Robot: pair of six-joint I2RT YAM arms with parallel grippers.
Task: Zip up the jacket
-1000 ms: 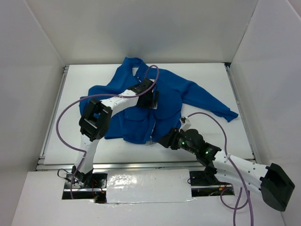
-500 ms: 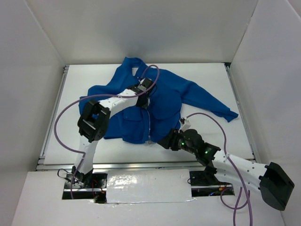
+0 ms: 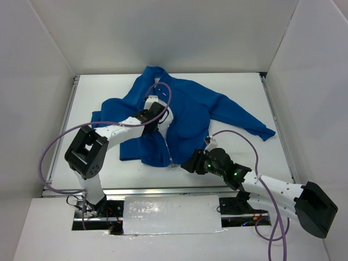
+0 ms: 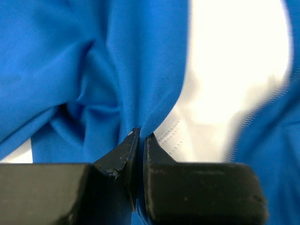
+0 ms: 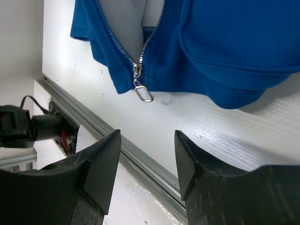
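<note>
The bright blue jacket (image 3: 191,107) lies spread on the white table, collar toward the back. My left gripper (image 3: 154,118) is shut on the jacket's front edge at mid-chest, and the front gapes there, showing white lining (image 3: 166,116). In the left wrist view the jaws (image 4: 140,135) pinch a blue fabric fold (image 4: 140,70) beside the white lining (image 4: 215,89). My right gripper (image 3: 190,163) hovers open just right of the hem. In the right wrist view the metal zipper pull (image 5: 143,93) hangs at the hem, ahead of and apart from the open gripper (image 5: 146,140).
The jacket's right sleeve (image 3: 247,120) stretches toward the right wall. A metal rail (image 5: 98,124) runs along the table's near edge just below the hem. White walls enclose the table (image 3: 239,87) on three sides. Purple cables loop over both arms.
My left gripper has shut on the jacket's front edge and drawn it left and nearer, parting the front. The right gripper has shifted slightly left and stayed open.
</note>
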